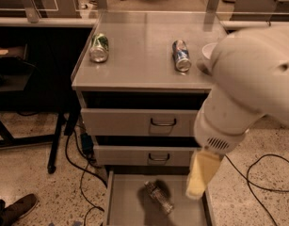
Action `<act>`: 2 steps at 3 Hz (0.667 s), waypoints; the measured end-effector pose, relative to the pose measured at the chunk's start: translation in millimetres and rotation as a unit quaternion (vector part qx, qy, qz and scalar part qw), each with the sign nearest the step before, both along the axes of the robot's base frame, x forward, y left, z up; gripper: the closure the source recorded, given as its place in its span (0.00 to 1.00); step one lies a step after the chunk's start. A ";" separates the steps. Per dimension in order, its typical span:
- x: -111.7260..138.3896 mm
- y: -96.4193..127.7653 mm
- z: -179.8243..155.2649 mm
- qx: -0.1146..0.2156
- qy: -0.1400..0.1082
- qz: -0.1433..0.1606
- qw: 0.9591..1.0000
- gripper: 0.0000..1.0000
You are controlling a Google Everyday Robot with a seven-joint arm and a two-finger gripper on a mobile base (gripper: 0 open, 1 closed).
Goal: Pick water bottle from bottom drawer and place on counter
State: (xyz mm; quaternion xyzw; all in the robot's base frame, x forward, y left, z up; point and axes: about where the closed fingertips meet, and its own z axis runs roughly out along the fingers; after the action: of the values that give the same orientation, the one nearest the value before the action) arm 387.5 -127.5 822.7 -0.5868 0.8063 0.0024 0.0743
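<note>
Bulky white arm at right, bent downward, pale yellow end effector hanging beneath

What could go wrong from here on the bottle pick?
1. The water bottle lies on its side, skewed, in the bottom drawer; it may roll on contact.
2. The claw hangs by the drawer's right wall, beside the bottle; a straight descent could clip the wall.
3. The arm hides most of the bowl on the counter; placing there could knock it or the blue can.

Dim light; hand above bottom drawer
</note>
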 end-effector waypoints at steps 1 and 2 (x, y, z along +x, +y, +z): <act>-19.5 -6.4 -24.6 -0.016 0.029 -0.004 0.999 0.00; -19.6 -6.4 -25.0 -0.016 0.029 -0.004 0.999 0.00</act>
State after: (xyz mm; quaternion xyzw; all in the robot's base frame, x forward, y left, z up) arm 367.9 -133.9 797.7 -0.5839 0.8107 0.0067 0.0417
